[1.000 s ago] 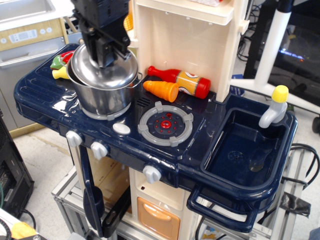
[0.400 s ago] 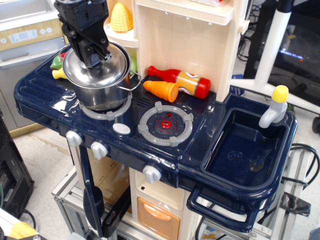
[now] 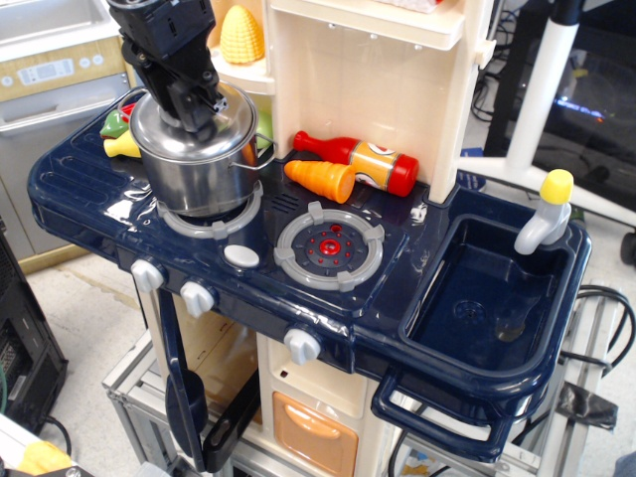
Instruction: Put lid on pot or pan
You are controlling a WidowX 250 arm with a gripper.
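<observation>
Lid [image 3: 189, 127] sits on the pot [image 3: 199, 169] at far left of the worktop [image 3: 79, 194], jaws opening to release its knob (hidden), so lifting before they release could drag lid or pot off the burner.

no text, label or number can be read on anything in view

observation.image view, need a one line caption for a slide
Robot hand sets a steel lid on the pot on a toy stove's left burner, beside a ketchup bottle and carrot.
</observation>
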